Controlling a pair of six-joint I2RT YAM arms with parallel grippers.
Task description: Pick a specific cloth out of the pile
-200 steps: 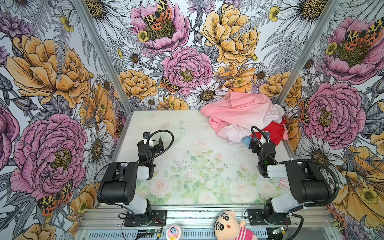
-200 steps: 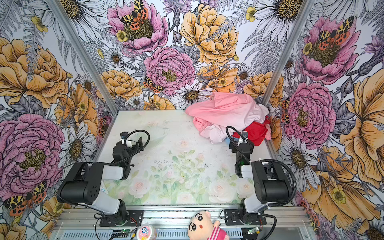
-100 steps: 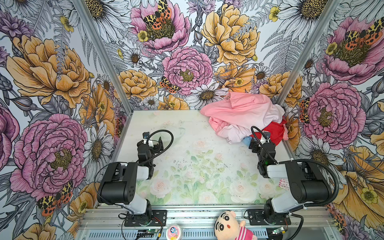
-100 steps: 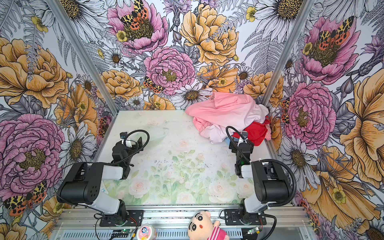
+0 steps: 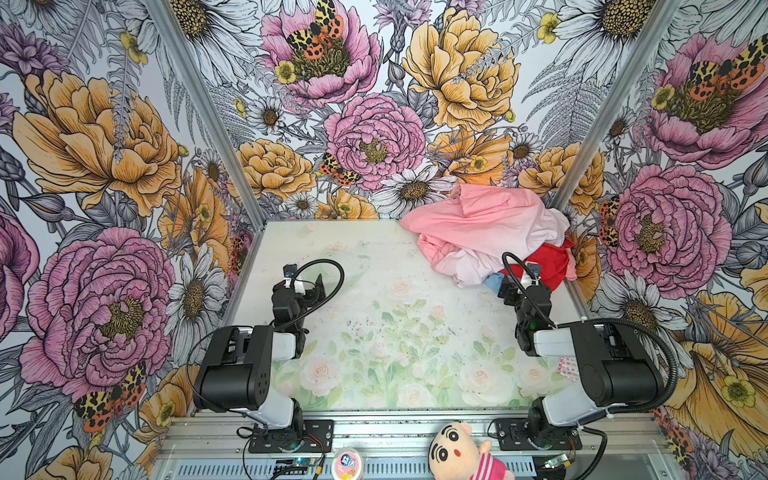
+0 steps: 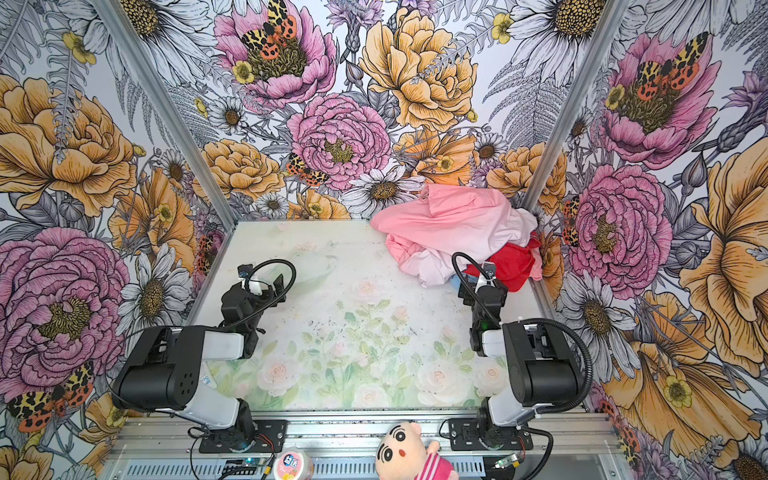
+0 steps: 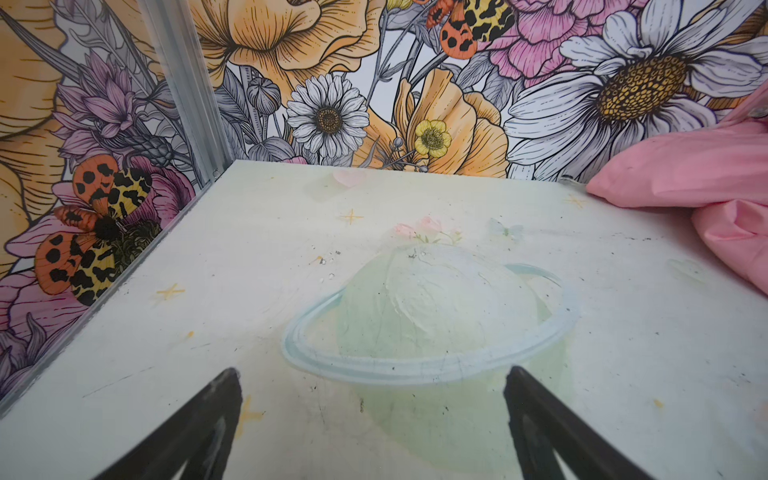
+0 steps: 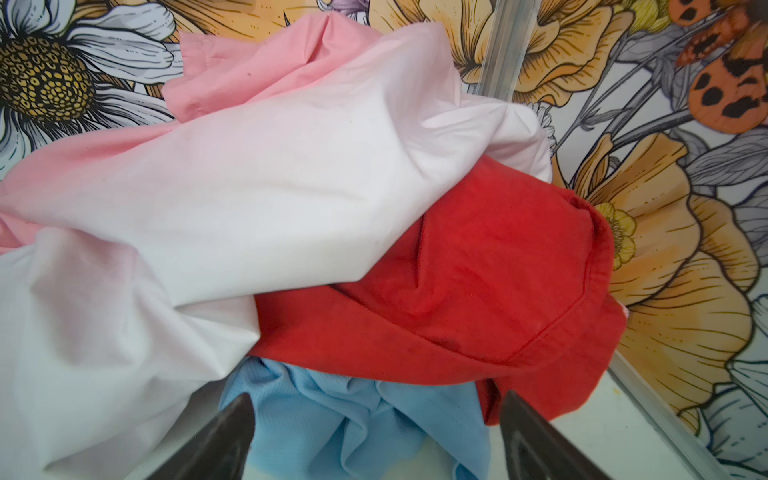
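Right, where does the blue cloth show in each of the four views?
Top view: blue cloth pokes out between pink garment and red cloth.
Top view: blue cloth, same place.
Left wrist: not in it.
Right wrist: blue cloth under the red cloth.
Shared landmark: pink garment, in all four.

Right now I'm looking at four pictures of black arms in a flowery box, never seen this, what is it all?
Two robot arms stand at a table walled with flower prints. Two pictures look down from above, nearly identical; the other two come from a camera on each arm's wrist. A pile of pink, whitish and red clothes lies in the far right corner, a small blue cloth peeking from under it. The left gripper is open above the table. The right gripper is open too, pointed at the blue cloth, holding nothing.
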